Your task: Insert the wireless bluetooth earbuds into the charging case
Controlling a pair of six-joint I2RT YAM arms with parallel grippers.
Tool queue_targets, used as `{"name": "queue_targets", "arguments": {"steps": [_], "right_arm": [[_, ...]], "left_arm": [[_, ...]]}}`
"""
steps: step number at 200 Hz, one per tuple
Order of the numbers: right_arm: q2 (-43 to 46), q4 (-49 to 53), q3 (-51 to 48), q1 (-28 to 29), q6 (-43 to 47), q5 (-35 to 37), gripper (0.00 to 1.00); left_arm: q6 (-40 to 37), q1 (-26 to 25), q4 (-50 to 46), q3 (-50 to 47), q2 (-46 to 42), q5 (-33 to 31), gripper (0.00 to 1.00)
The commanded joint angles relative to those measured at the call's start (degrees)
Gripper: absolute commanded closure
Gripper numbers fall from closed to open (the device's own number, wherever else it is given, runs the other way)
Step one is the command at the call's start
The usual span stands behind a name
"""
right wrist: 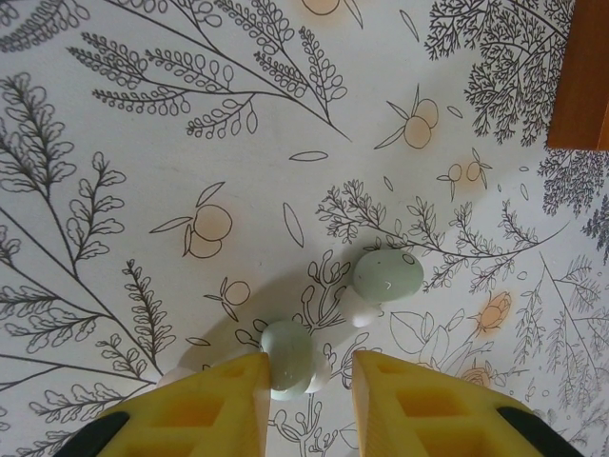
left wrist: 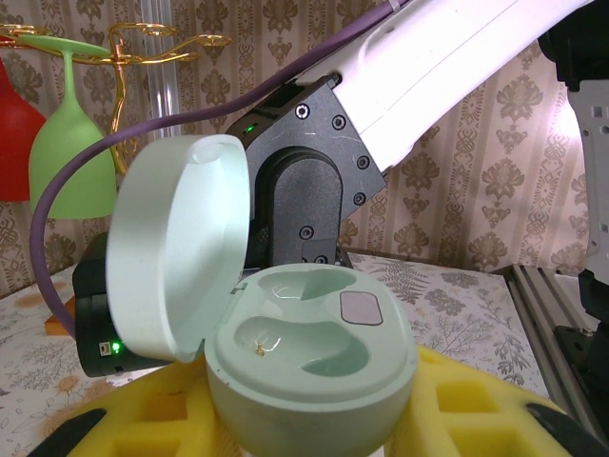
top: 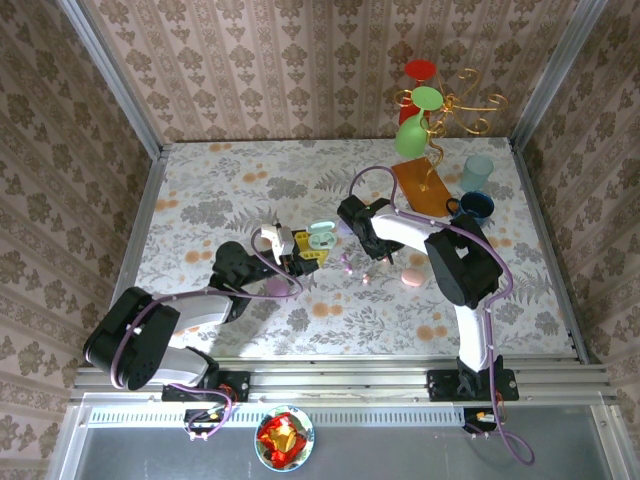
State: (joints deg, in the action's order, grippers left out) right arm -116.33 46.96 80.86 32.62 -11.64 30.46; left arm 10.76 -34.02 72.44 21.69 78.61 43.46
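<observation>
Straddles a mint earbud (right wrist: 287,354) with the right pincer (right wrist: 309,400), tips parted, not pinching yet; long-ways forward, against the left tip. Farther ahead, rightward, a second bud (right wrist: 388,274). Clenches the open charging case (left wrist: 314,352) in the left pincer (left wrist: 309,424).

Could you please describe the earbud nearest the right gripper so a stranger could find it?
On the floral tablecloth, find the right gripper with yellow fingers. One mint earbud lies in the gap between them; its mint twin lies farther out, beyond the fingertips.
</observation>
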Motion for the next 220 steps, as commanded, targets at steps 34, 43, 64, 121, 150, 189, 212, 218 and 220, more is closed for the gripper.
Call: {"name": "queue_targets", "arguments": {"steps": [34, 43, 64, 121, 150, 189, 212, 218, 220], "right_arm": [[-1.25, 1.83, 0.78, -0.01, 0.92, -1.05, 0.67], [-1.13, 1.83, 0.64, -0.01, 0.98, -1.44, 0.67], [-0.48, 1.27, 0.07, -0.01, 0.68, -3.51, 0.64], [-0.4, 0.79, -0.08, -0.01, 0.45, -3.59, 0.65], [-1.18, 1.21, 0.59, -0.01, 0.91, -2.82, 0.68], [-1.9, 1.75, 1.08, -0.02, 1.09, -1.69, 0.72], [-2.11, 1.76, 1.03, -0.01, 1.1, -1.59, 0.74], [-2.15, 1.75, 1.02, -0.01, 1.09, -1.54, 0.75], [-2.19, 1.78, 0.98, -0.01, 1.09, -1.5, 0.75]], "left_arm": [[0.09, 0.35, 1.38, -0.56, -1.09, -0.22, 0.68], [0.13, 0.32, 1.38, -0.42, -1.0, -0.22, 0.68], [0.15, 0.36, 1.38, -0.36, -1.0, -0.12, 0.68], [0.13, 0.36, 1.43, -0.55, -1.3, -0.13, 0.68], [0.05, 0.36, 1.37, -0.81, -1.5, -0.26, 0.68], [0.09, 0.36, 1.38, -1.04, -1.79, -0.61, 0.68], [-0.03, 0.37, 1.38, -1.26, -1.96, -0.58, 0.68], [0.01, 0.36, 1.38, -1.22, -2.0, -0.57, 0.68], [-0.01, 0.36, 1.38, -1.26, -2.06, -0.57, 0.68]]}}
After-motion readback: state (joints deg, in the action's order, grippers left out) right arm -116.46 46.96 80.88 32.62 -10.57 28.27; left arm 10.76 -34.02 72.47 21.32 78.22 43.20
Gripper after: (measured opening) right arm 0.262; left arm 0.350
